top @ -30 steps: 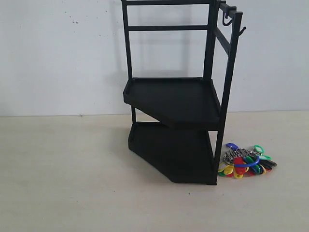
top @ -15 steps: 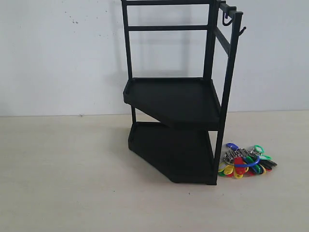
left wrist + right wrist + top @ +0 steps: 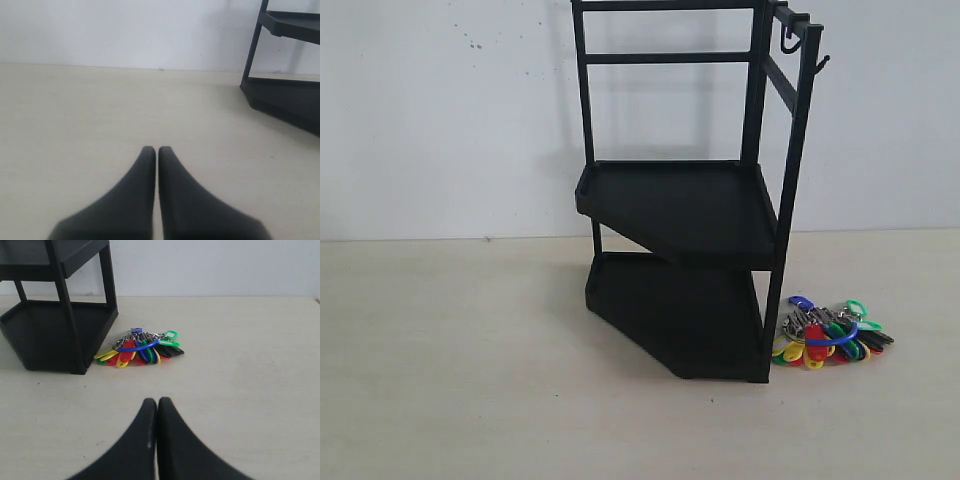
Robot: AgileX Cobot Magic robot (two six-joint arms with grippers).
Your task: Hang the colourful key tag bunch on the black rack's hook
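No change since before: colourful key tag bunch (image 3: pixel 140 348) ahead of right tool (image 3: pixel 157 401), tips pressed together.

The left gripper (image 3: pixel 157 150) is shown from its wrist camera with both dark, tapered fingers pressed together, the tips meeting along a thin vertical seam and pointed forward. The right gripper (image 3: pixel 157 401) is posed alike, its two black fingers brought fully together tip to tip.

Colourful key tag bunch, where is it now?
Exterior view, lower right: the colourful plastic key tag bunch lies on the pale table beside the black metal rack's front post.
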